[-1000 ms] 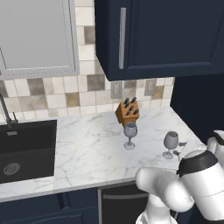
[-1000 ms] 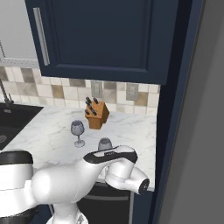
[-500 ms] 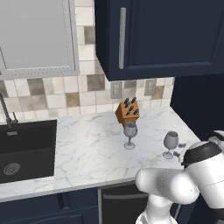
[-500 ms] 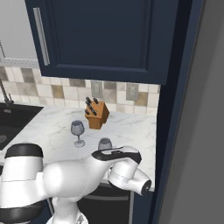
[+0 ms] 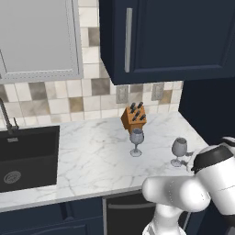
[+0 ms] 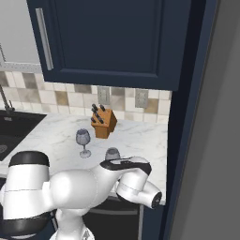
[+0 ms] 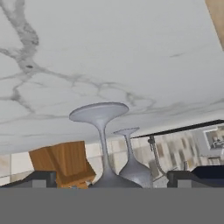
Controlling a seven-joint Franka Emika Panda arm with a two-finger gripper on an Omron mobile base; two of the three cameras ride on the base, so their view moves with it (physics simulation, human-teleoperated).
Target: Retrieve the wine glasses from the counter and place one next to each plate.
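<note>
Two clear greyish wine glasses stand upright on the white marble counter. One wine glass is just in front of the knife block; the other wine glass is nearer the counter's right front. In the hand view, which is rolled upside down, the nearer wine glass has its bowl beyond the two dark fingertips. The farther glass stands behind it. My gripper is open just short of the nearer glass's bowl, apart from it. The plates are out of view.
A wooden knife block stands at the tiled back wall behind the glasses. A black sink with a faucet lies at the left. Navy upper cabinets hang above, and a tall dark panel bounds the counter's right end.
The arm has barely moved in the base views, the hand still beside the right glass. Both glasses stand where they were.
</note>
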